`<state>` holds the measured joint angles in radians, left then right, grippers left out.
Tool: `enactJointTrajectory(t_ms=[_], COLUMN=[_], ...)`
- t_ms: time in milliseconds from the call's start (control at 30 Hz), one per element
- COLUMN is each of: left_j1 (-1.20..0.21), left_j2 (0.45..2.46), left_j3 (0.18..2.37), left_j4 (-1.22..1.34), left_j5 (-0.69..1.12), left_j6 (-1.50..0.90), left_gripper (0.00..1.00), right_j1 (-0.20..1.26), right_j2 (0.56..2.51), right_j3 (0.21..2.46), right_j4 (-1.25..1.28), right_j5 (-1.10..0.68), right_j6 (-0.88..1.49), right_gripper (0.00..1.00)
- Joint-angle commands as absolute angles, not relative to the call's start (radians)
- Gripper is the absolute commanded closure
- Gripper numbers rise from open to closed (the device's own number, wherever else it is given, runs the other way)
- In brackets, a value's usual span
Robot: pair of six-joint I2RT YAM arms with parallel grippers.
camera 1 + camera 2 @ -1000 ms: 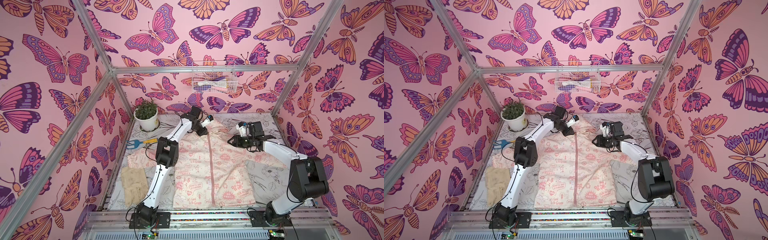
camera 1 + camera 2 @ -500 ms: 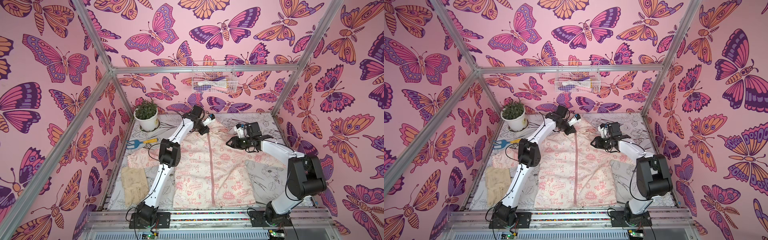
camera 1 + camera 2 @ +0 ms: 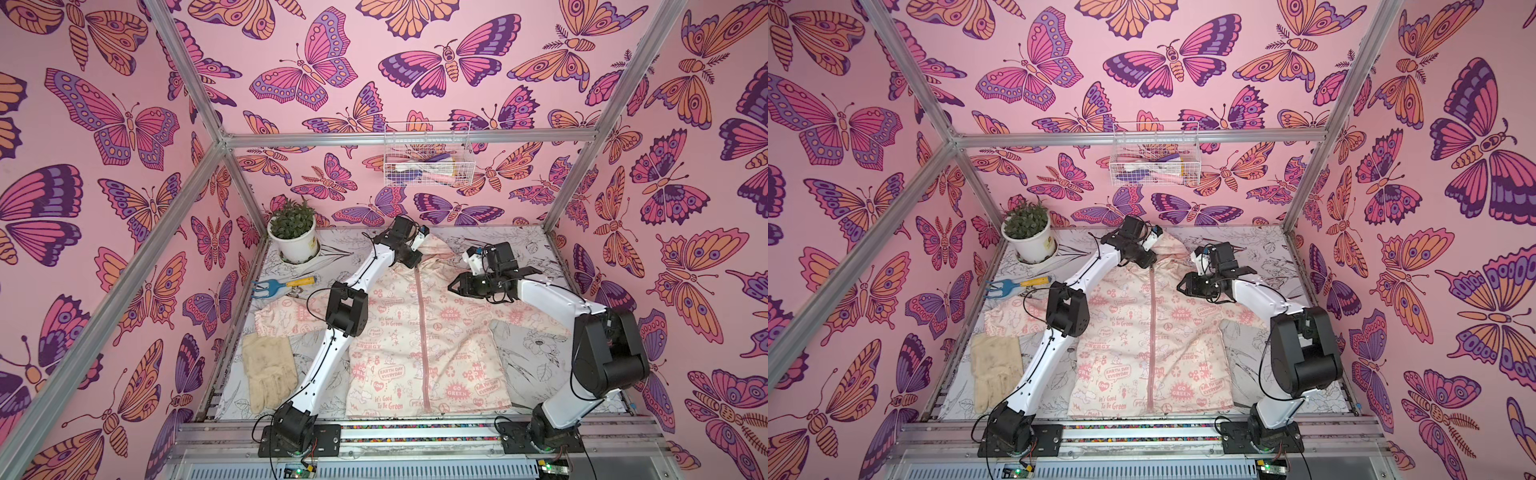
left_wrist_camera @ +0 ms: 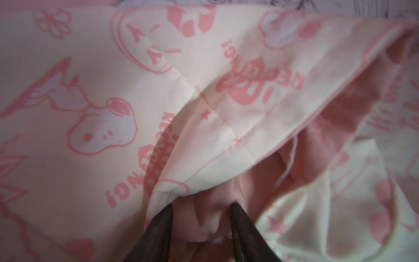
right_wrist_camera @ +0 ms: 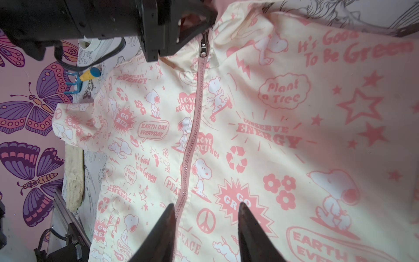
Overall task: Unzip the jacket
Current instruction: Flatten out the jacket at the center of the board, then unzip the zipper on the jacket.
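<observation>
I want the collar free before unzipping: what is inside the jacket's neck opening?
Plain pink lining shows inside the jacket, with the left hand open at its edge. Anything deeper is covered by folded cloth.

The left jaws have sprung apart on the jacket (image 3: 453, 357); the right jaws have edged nearer its zipper (image 3: 420, 332).

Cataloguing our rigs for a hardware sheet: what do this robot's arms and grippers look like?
The left arm and right arm share white links, bulky black joints and bases, and thin black cables looping alongside. The left gripper and right gripper are black, with dark tapered fingers.
</observation>
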<state>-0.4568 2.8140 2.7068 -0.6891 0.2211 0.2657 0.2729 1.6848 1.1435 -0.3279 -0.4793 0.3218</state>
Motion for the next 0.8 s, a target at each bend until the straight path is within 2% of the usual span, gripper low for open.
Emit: enactJointTrajectory(t_ms=[0, 100, 133, 233, 267, 533, 667, 767], left_j1=[-0.418, -0.392, -0.385, -0.379, -0.382, -0.391, -0.392, -0.394], left_j2=[2.836, 2.837, 2.837, 2.812, 2.791, 2.600, 2.570, 2.562], left_j3=[2.726, 2.726, 2.726, 2.698, 2.674, 2.453, 2.434, 2.434], left_j4=[-0.593, -0.599, -0.607, -0.620, -0.620, -0.630, -0.683, -0.731], left_j5=[0.160, 0.184, 0.191, 0.255, 0.268, 0.415, 0.502, 0.555], left_j6=[0.095, 0.009, -0.012, 0.044, 0.090, 0.352, 0.409, 0.467], left_gripper=[0.48, 0.45, 0.40, 0.16, 0.00, 0.01, 0.00, 0.06], right_j1=[0.323, 0.365, 0.374, 0.386, 0.385, 0.382, 0.372, 0.361], right_j2=[1.744, 1.785, 1.796, 1.812, 1.813, 1.774, 1.765, 1.763], right_j3=[1.190, 1.212, 1.219, 1.233, 1.236, 1.227, 1.221, 1.218], right_j4=[-0.380, -0.384, -0.386, -0.388, -0.392, -0.413, -0.413, -0.409], right_j5=[-0.438, -0.426, -0.421, -0.419, -0.413, -0.371, -0.383, -0.412], right_j6=[0.370, 0.397, 0.404, 0.416, 0.417, 0.390, 0.393, 0.394], right_gripper=[0.50, 0.46, 0.46, 0.45, 0.45, 0.43, 0.43, 0.45])
